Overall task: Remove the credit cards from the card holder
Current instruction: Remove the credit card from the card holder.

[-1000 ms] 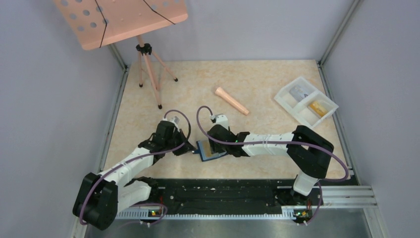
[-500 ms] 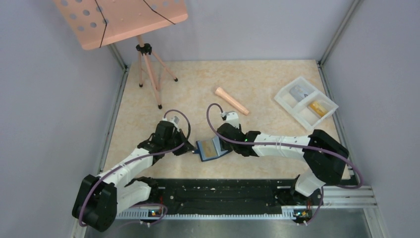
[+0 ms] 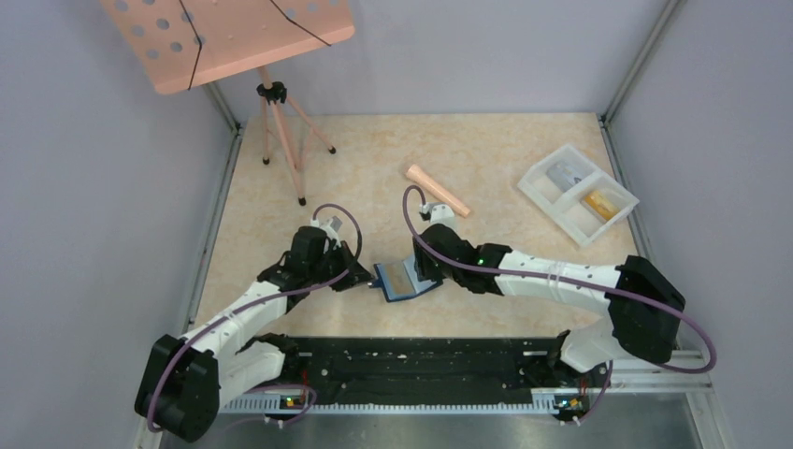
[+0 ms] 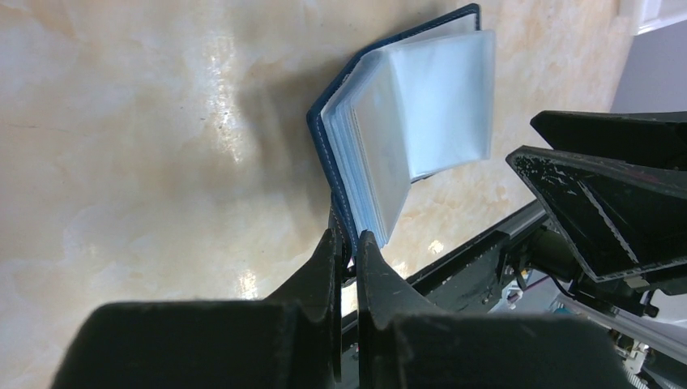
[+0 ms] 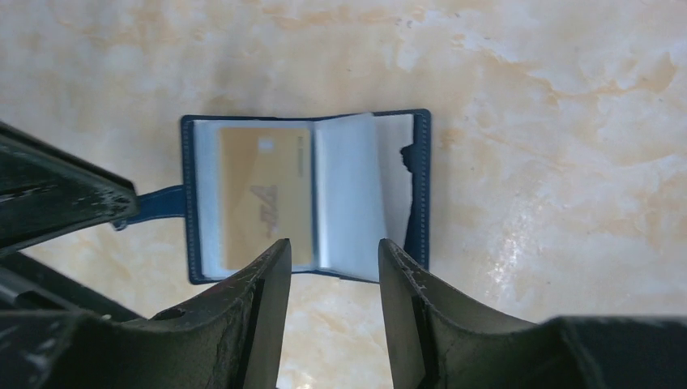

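We pinch the holder [image 4: 421,105] edge with the left gripper [image 4: 347,239]. The right gripper [image 5: 332,251] has slid back, fingers apart and empty. The card [image 5: 263,207] is now exposed, ungrabbed.

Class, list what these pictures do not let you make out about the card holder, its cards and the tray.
- Right wrist view: lettering on the tan-gold card is blurred; cloudy sleeves of the card holder hide any cards behind them.
- Left wrist view: fingers of the left gripper cover the part of the holder they pinch.
- Top view: what lies in the white tray is too small to identify.
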Motion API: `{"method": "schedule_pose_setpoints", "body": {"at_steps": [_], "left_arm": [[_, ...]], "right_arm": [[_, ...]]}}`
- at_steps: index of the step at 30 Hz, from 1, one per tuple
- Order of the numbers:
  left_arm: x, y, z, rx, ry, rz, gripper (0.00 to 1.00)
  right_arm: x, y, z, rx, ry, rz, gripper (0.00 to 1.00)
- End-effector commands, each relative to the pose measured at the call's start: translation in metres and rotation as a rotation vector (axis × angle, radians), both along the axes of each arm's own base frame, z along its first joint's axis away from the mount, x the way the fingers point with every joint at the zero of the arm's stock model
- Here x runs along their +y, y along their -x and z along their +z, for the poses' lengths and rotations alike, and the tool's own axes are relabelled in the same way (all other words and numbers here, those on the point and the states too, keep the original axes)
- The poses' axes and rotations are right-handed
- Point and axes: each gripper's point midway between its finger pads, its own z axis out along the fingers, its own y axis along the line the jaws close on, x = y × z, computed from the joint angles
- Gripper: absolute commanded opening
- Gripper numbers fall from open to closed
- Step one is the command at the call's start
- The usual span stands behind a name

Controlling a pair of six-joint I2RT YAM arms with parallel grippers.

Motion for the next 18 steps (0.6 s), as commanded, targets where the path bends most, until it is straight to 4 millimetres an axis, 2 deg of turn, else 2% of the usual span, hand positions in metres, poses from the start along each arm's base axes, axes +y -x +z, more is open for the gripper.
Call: {"method": "schedule_pose_setpoints", "body": {"at_steps": [1, 3, 5, 12, 15, 18], "left_arm": [[-0.008, -0.011, 0.026, -0.092, 0.063, -0.014, 0.00], [-0.008, -0.011, 0.026, -0.091, 0.065, -0.012, 0.00], [-0.008, -0.011, 0.026, -0.090, 0.066, -0.011, 0.00], [-0.008, -0.010, 0.025, -0.088, 0.066, -0.009, 0.00], [-0.008, -0.010, 0.027, -0.093, 0.066, -0.010, 0.00], [-0.008, -0.011, 0.027, -0.092, 0.065, -0.011, 0.00]], "right_arm": [[0.033, 0.001, 0.055, -0.051, -0.189, 0.093, 0.43], [0.044, 0.005, 0.060, -0.049, -0.245, 0.136, 0.43], [0.052, 0.008, 0.056, -0.033, -0.262, 0.161, 0.43], [0.066, 0.007, 0.024, 0.025, -0.237, 0.192, 0.54], [0.074, 0.008, 0.017, 0.046, -0.247, 0.216, 0.59], [0.080, 0.012, 0.004, 0.087, -0.241, 0.238, 0.60]]}}
